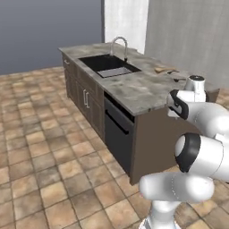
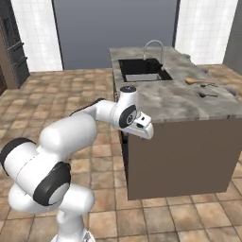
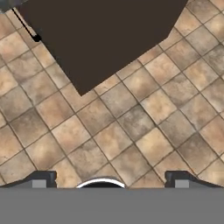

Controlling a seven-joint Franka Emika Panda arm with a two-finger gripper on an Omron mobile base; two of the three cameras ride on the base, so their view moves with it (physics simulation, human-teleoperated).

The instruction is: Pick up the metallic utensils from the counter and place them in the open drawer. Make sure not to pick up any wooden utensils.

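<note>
Fingers (image 3: 109,180) spread wide, empty, aimed at floor beside the island base. Metal spoon and knife (image 2: 208,95) lie on the counter's near half, up and beyond the hand, near the wooden spoon (image 2: 193,81).

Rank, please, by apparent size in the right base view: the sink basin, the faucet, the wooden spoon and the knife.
1. sink basin
2. faucet
3. wooden spoon
4. knife

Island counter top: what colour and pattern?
Grey-beige marbled stone counter on a dark brown base; clearest in the right base view.
</note>
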